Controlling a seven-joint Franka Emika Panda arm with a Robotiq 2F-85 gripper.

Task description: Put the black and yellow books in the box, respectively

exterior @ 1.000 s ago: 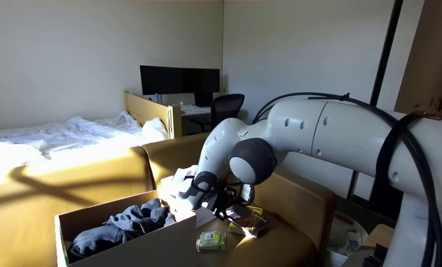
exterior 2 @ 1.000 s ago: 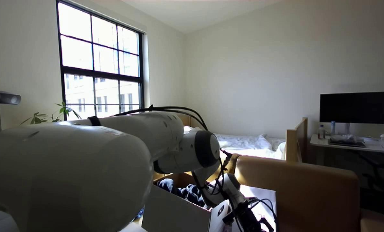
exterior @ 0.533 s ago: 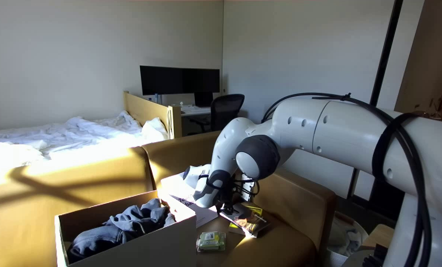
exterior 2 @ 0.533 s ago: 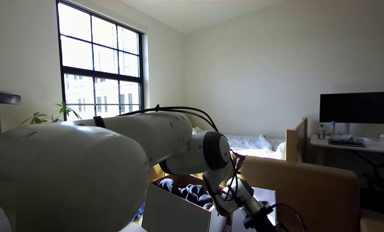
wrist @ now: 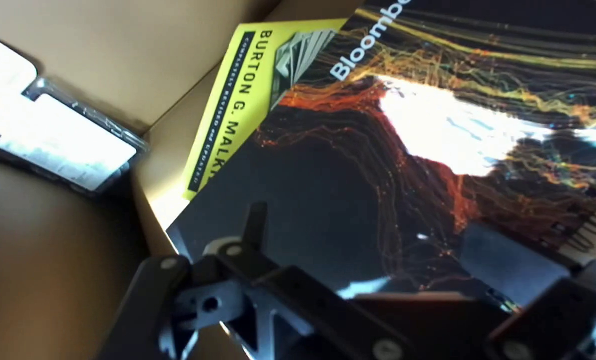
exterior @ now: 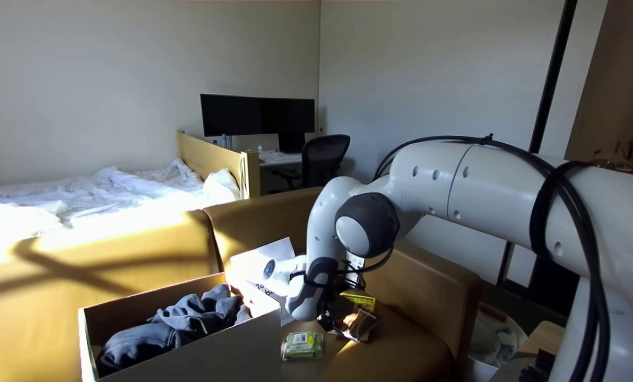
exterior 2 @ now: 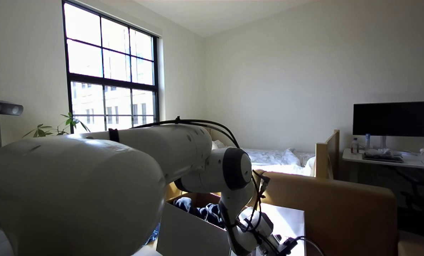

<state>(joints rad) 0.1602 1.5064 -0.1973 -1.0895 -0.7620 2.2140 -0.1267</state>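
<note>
The black book [wrist: 327, 185], a spiral-bound one with orange light trails and "Bloomberg" on its cover, lies over the yellow book [wrist: 228, 105], whose lettered edge sticks out. In an exterior view the black book [exterior: 350, 323] and the yellow book [exterior: 360, 300] are on the sofa seat. My gripper [wrist: 380, 240] is open, its fingers [wrist: 255, 222] wide apart over the black book's near part. I cannot tell whether they touch it. An exterior view shows the gripper [exterior: 326, 318] low at the book's left side. The white box [exterior: 215, 353] stands left, holding dark clothing [exterior: 183, 323].
A green package [exterior: 302, 345] lies between the box and the books. A white sheet with writing [exterior: 282, 249] leans behind the gripper. The sofa [exterior: 427, 281] has an armrest beside the books. A white, dark-edged item [wrist: 73, 145] stands against the sofa.
The arm has moved right and down, away from the box and onto the books, and the wrist has turned. The black book has shifted slightly, and more of the yellow cover shows.
</note>
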